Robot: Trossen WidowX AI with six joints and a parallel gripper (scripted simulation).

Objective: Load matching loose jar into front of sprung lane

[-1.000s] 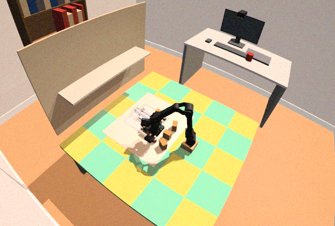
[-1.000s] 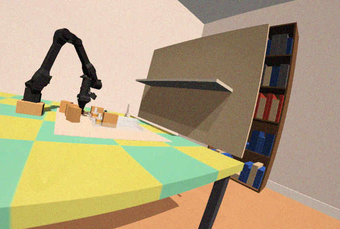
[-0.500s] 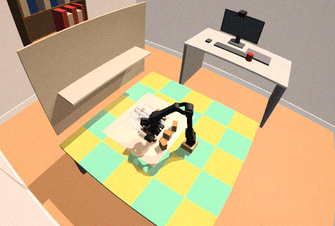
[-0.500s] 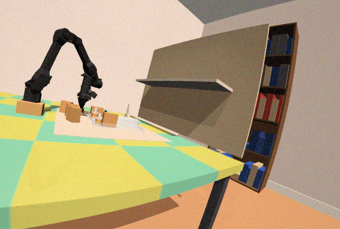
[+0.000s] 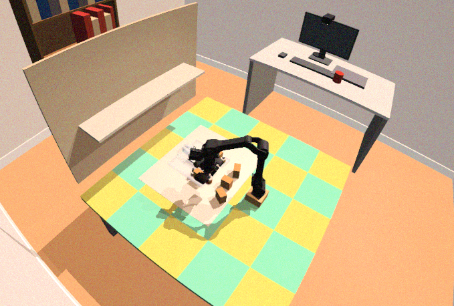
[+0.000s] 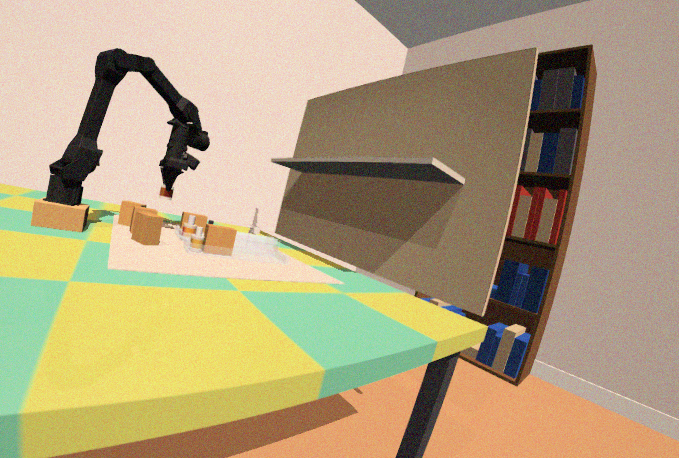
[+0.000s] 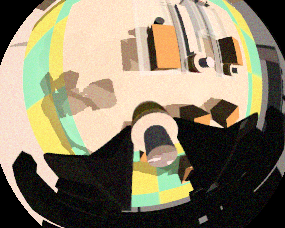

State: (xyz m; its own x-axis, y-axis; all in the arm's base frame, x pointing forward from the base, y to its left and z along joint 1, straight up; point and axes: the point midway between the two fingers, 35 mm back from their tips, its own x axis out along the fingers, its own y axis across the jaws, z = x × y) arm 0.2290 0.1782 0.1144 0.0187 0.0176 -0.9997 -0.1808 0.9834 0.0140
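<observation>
My gripper (image 6: 167, 185) (image 7: 152, 125) is shut on a jar and holds it in the air above the white mat. The held jar (image 6: 165, 192) (image 7: 162, 154) has a reddish-brown side, pale shoulder and dark cap; it hangs roughly upright. The clear-walled lanes (image 6: 264, 248) (image 7: 142, 57) stand beyond it, at the top of the wrist view. Two jars with orange labels show near the lane fronts, one jar (image 6: 188, 225) (image 7: 199, 62) and another jar (image 6: 197, 239). The pusher plate and the old jar's match with the held one are too small to tell.
Orange-brown blocks stand among the lanes, one block (image 6: 220, 239) (image 7: 165, 46) and another block (image 7: 230, 50). Three loose blocks stand between the lanes and the arm base: one (image 5: 237, 170), a second (image 5: 227, 182) and a third (image 5: 220, 195). A raised shelf (image 5: 144, 101) (image 6: 367, 162) is behind.
</observation>
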